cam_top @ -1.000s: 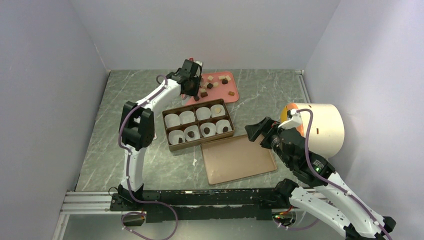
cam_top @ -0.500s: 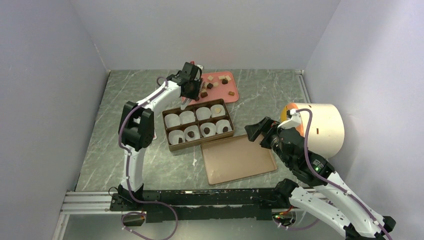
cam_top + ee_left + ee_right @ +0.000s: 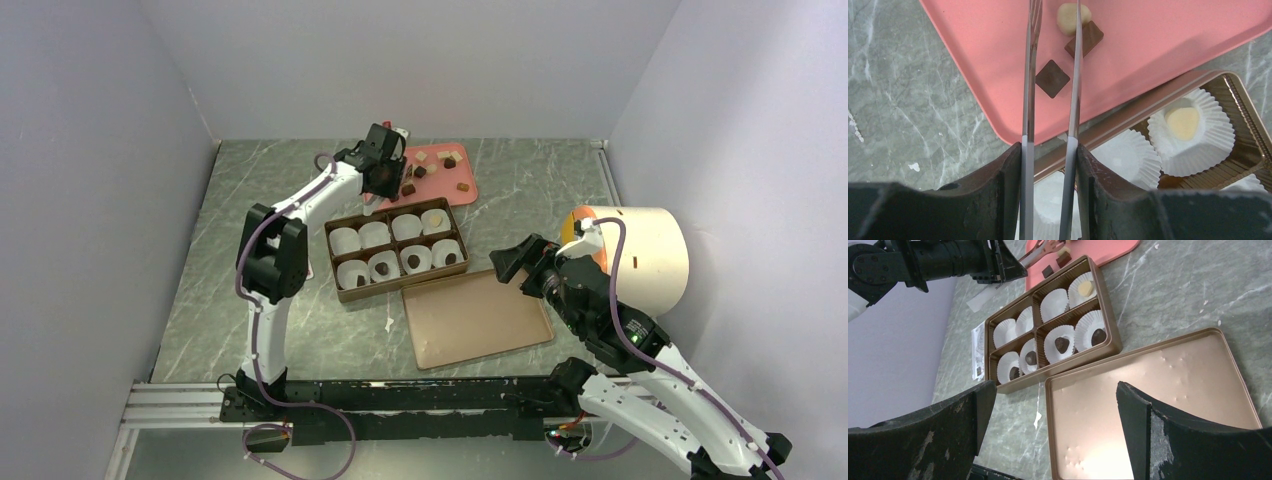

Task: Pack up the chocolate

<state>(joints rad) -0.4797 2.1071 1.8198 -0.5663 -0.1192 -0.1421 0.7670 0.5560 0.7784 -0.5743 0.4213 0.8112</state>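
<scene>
Left jaws edged slightly across pink tray point(image 3: 1158, 45), now parted astride dark chocolate square point(image 3: 1052, 78) lying on tray; grasp looks next. Right jaws wide open, idle near lid point(image 3: 1148, 405). 5 cups point(image 3: 1085, 320) filled.

The grey marbled table point(image 3: 540, 200) bore a pink tray point(image 3: 440, 186) at the back and a brown 8-cell box point(image 3: 372, 290) nearer. A bronze lid point(image 3: 478, 318) lay beside the box.
</scene>
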